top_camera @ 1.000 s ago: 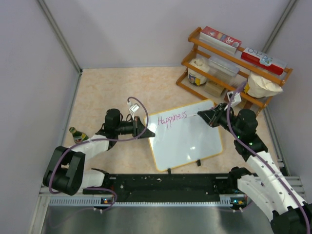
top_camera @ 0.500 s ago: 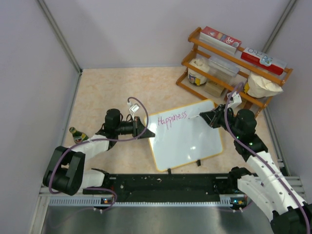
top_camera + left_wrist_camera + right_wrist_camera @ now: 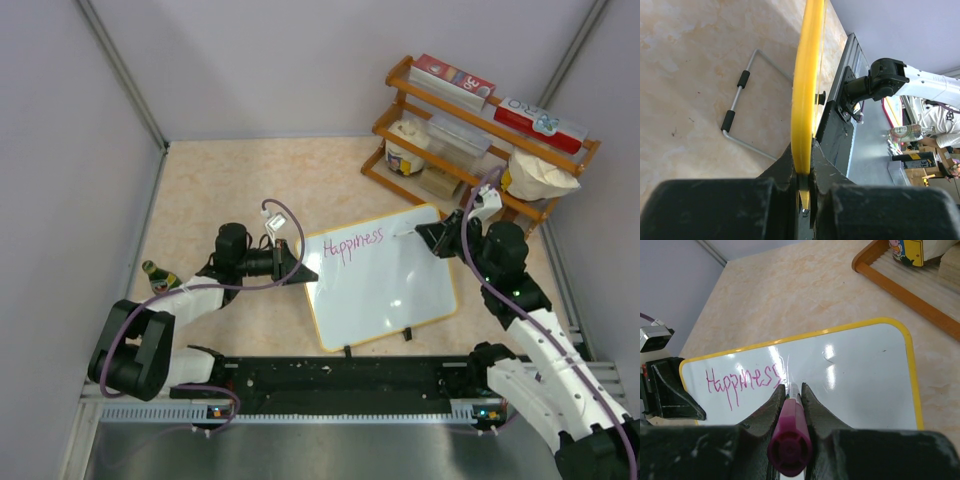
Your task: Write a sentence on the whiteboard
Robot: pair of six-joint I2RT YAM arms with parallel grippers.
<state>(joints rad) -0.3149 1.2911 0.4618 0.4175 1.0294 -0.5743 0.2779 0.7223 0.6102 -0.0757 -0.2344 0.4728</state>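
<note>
1. The board (image 3: 380,275) sits mid-table, long side running left to right, with one word (image 3: 353,243) written along its far edge and plenty of blank white below and right of it.
2. The left gripper (image 3: 802,167) pinches the board's left edge, jaws clamped on the yellow frame (image 3: 802,90).
3. The right gripper (image 3: 432,238) is over the board's far right corner, jaws squeezed on a purple marker (image 3: 790,440). The tip points just right of the word. Can't tell if it's touching.
4. Handling guess: the board looks light and stiff, but the face is glossy and probably slick. It's propped on a wire stand (image 3: 737,102) underneath, so pen pressure could rock or skid it.
5. Best hold is the frame edge, where the left gripper has it, which keeps the face free and avoids smears.
6. Around it: a rack (image 3: 480,130) full of stuff sits just beyond the board's far right corner, tight for the right arm.
7. A bottle (image 3: 160,275) lies well left of the board. Not a problem.
8. A cable (image 3: 285,215) loops near the board's far left corner, clear of the writing.
</note>
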